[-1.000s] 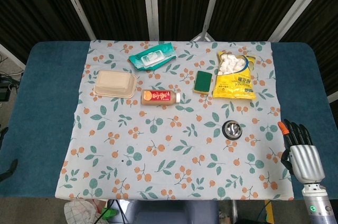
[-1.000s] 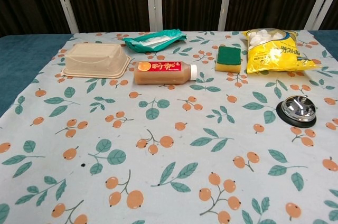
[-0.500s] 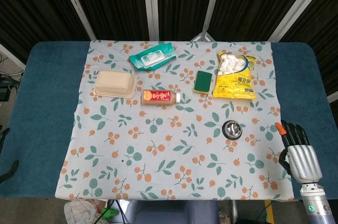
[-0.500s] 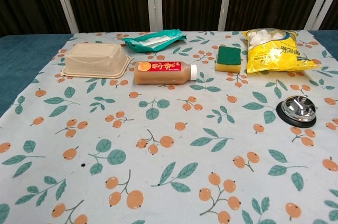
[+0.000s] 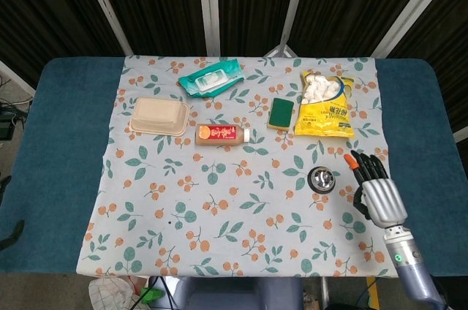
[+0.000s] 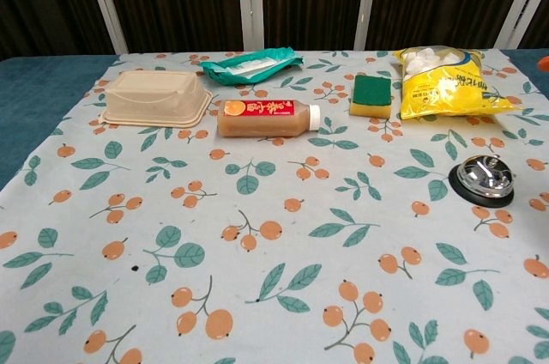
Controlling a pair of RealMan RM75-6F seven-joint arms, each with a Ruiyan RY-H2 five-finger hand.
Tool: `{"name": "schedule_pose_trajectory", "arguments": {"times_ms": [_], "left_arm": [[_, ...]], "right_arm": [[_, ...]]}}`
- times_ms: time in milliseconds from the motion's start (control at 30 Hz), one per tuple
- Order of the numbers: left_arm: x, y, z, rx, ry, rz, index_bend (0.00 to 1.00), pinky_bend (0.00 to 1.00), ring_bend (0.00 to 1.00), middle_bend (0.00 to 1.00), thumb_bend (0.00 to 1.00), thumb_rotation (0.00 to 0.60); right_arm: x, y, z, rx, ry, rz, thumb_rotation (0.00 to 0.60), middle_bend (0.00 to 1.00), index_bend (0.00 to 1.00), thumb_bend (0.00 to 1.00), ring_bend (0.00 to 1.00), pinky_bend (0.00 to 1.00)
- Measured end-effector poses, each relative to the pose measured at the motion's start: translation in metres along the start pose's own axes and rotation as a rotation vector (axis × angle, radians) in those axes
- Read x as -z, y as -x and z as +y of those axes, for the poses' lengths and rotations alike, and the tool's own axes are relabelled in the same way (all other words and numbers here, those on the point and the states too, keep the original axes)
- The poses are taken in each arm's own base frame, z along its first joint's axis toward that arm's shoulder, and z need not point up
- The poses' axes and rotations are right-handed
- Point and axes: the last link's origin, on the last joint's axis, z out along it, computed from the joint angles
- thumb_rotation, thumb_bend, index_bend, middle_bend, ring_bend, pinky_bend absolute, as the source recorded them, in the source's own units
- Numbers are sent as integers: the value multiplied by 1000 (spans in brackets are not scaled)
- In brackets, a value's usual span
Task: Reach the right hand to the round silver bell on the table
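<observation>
The round silver bell sits on a black base on the right part of the floral cloth, also seen in the chest view as the bell. My right hand hovers just to the right of it, a small gap away. Its fingers are stretched out and apart, pointing to the far side of the table, and it holds nothing. The chest view shows just the orange fingertip of this hand, at its right edge. Only dark slivers at the left edge may belong to my left hand, and its fingers cannot be made out.
Beyond the bell lie a yellow snack bag and a green sponge. A drink bottle, a beige lidded box and a teal wipes pack lie further left. The floral cloth covers the blue table.
My right hand has moved left and away from me, from the cloth's right edge to just beside the bell. Nothing on the table has shifted.
</observation>
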Motion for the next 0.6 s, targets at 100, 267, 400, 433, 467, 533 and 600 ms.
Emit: {"name": "schedule_pose_trajectory", "arguments": {"times_ms": [100, 267, 400, 433, 467, 533, 600], "left_arm": [[-1, 0, 0, 0, -3, 0, 36, 73, 0, 0, 467, 600], [-1, -1, -1, 0, -8, 5, 36, 73, 0, 0, 467, 600], [-2, -1, -3, 1, -17, 7, 35, 73, 0, 0, 467, 600], [-3, -1, -3, 1, -19, 7, 36, 73, 0, 0, 467, 600], [-3, -1, -3, 1, -21, 6, 36, 73, 0, 0, 467, 600], [-4, -1, -3, 0, -22, 4, 36, 73, 0, 0, 467, 600], [-5, 0, -3, -3, -22, 1, 35, 73, 0, 0, 467, 600]], "right_arm": [[-17, 9, -8, -10, -10, -31, 600, 0, 25, 1000, 0, 0], [-38, 26, -18, -13, -19, -69, 600, 0, 26, 1000, 0, 0], [-49, 41, -22, -5, -19, -93, 600, 0, 27, 1000, 0, 0], [-50, 45, -23, -3, -19, -98, 600, 0, 28, 1000, 0, 0], [-52, 48, -24, -2, -20, -103, 600, 0, 28, 1000, 0, 0], [-56, 56, -26, 1, -21, -117, 600, 0, 28, 1000, 0, 0], [-59, 63, -29, 0, -25, -130, 600, 0, 28, 1000, 0, 0]]}}
